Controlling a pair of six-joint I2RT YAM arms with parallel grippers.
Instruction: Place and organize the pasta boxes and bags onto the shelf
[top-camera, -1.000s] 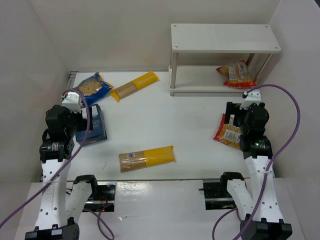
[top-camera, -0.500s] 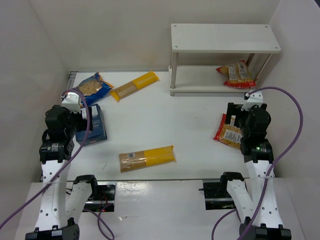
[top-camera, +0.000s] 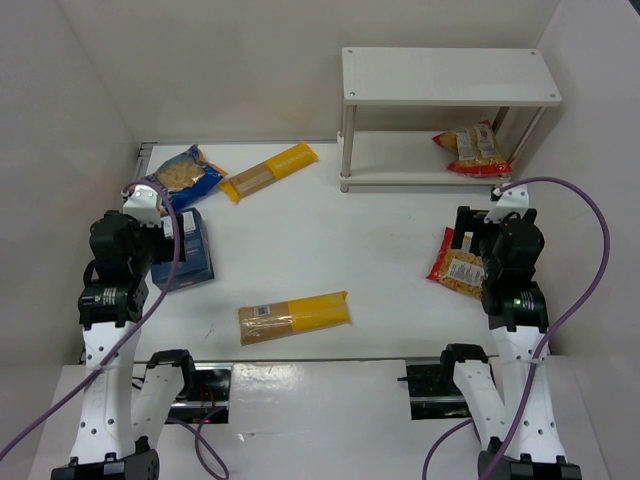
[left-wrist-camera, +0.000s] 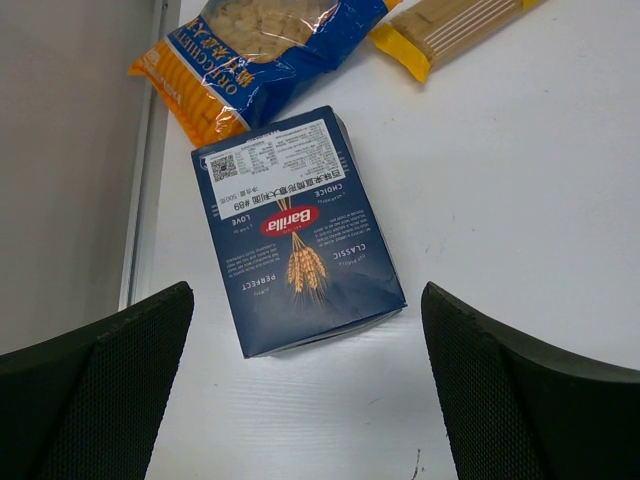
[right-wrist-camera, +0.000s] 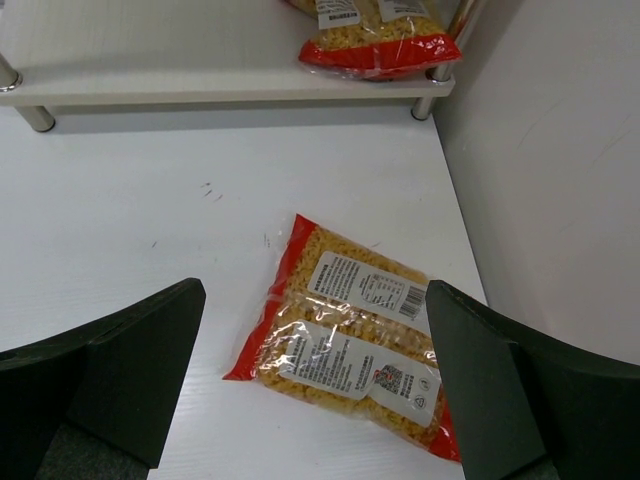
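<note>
Both are spread wide and empty: my left gripper (left-wrist-camera: 305, 300) hangs above the flat cardboard box (left-wrist-camera: 295, 235), my right gripper (right-wrist-camera: 315, 290) above a crinkly clear bag (right-wrist-camera: 350, 335). That bag lies near the white shelf (right-wrist-camera: 200, 60).

We look down from above and behind the arm bases (top-camera: 110, 455), facing forward over the whole table (top-camera: 330, 230) to the shelf (top-camera: 450, 75) at far right; the left wrist view hangs close, aimed steeply down at the dark blue box (left-wrist-camera: 295, 235), which the overhead shows at its left edge. The right wrist view, similarly near, faces the red-edged bag (right-wrist-camera: 350, 335) and the shelf's lower tier; the overhead shares both.
</note>
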